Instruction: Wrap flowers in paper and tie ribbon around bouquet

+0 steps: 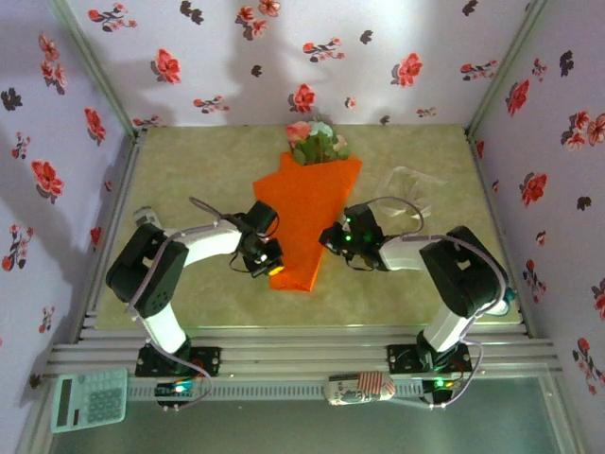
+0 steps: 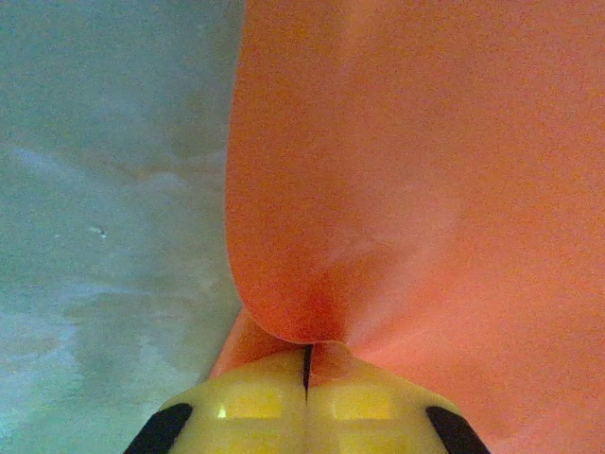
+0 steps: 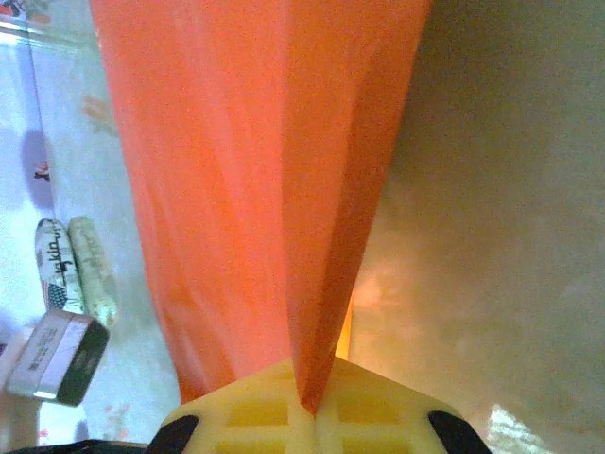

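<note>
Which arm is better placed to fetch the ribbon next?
Right, probably: the ribbon lies on its side of the bouquet, beyond the right pincer; the left pincer would have to cross over.

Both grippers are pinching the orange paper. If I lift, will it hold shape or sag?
Probably sags: the paper puckers softly at the left gripper, so it looks thin. Likely light, yet it may tear if the right gripper pulls away. The flowers at its wide end could slide out if tipped.

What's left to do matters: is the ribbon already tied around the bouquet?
No, the ribbon lies loose on the table, apart from the bouquet.
</note>
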Robot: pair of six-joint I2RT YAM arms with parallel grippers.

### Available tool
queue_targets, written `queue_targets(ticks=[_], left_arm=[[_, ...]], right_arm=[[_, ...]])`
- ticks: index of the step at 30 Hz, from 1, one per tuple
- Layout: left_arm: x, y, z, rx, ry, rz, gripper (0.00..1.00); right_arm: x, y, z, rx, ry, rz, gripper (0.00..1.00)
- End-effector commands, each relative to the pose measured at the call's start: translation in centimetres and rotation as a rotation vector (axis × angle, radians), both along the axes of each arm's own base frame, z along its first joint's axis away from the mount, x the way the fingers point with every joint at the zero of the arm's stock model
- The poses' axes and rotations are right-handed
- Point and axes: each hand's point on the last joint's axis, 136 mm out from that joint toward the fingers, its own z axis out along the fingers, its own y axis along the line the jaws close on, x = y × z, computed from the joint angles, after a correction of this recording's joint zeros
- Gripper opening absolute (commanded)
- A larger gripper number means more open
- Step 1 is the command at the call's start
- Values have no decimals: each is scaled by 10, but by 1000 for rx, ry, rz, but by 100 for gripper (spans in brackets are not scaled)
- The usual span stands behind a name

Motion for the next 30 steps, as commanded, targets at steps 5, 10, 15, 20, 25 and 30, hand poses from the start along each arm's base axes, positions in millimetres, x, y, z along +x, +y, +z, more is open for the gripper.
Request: queue_targets(ticks=[5,10,15,20,25,30], left_arm=[[-41,65,-60,299,141,-11,0],[-42,66,-60,308,143,-25,0],[-42,67,-61,315,144,-35,0],[-42,68,-60,319,145,-48,0],[-44,69,-60,326,150,-55,0],[-43,69,-58,326,147,-57,0]], right_arm=[[31,-8,15,12,-72,-70,25],[50,-12,9,26,-66,-95,29],[65,-18,10,29,-76,-115,0],[81,-29,12,22,-78,-147,30],[100,-28,11,40,-77,-152,0],[114,-33,10,37,-74,-174,14]])
